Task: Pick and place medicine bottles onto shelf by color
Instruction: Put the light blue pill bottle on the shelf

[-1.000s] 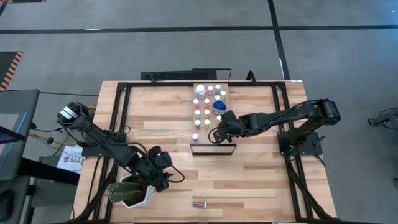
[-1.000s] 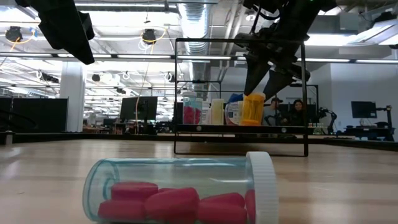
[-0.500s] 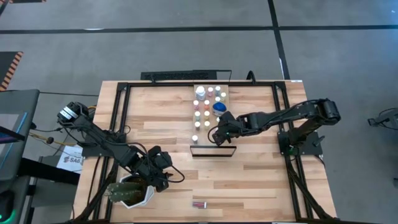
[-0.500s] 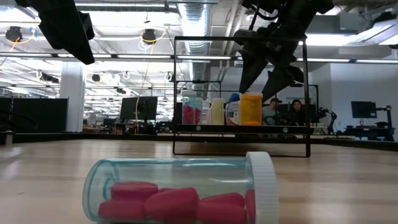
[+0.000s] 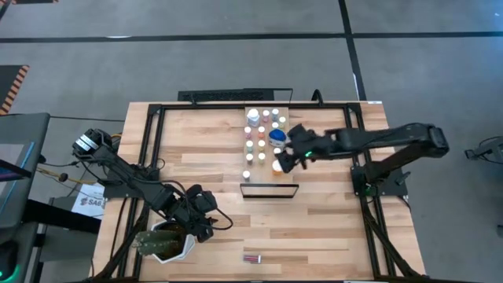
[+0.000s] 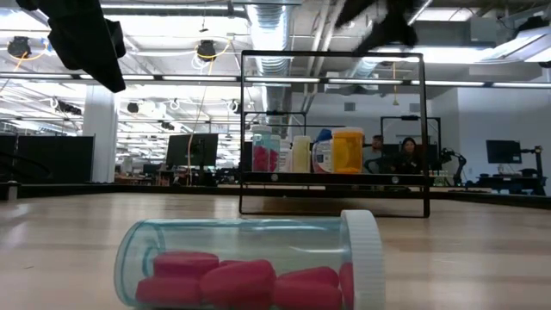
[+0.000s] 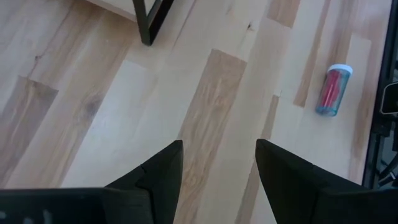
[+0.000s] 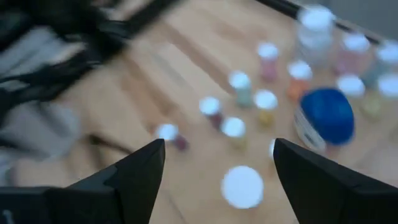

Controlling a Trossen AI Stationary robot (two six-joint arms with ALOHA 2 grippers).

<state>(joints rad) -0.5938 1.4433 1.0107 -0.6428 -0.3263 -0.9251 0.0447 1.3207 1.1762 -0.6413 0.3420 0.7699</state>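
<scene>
Right end effector (image 5: 284, 159) was empty, fingers apart, above shelf (image 5: 266, 149). Left end effector (image 5: 206, 222), fingers apart, sat nearer 1 red-filled bottle (image 5: 252, 258) lying sideways on the surface.

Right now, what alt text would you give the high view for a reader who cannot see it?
Seen from above, the right gripper hangs open over the shelf, where small white-capped bottles stand in rows. The left gripper waits at the near left by a white plant pot, and one red-filled bottle lies alone on the table.

Grey floor (image 5: 196, 63) crossed by dark lines; beyond, an office with ceiling lights (image 6: 207, 49) and monitors (image 6: 191, 149).
</scene>
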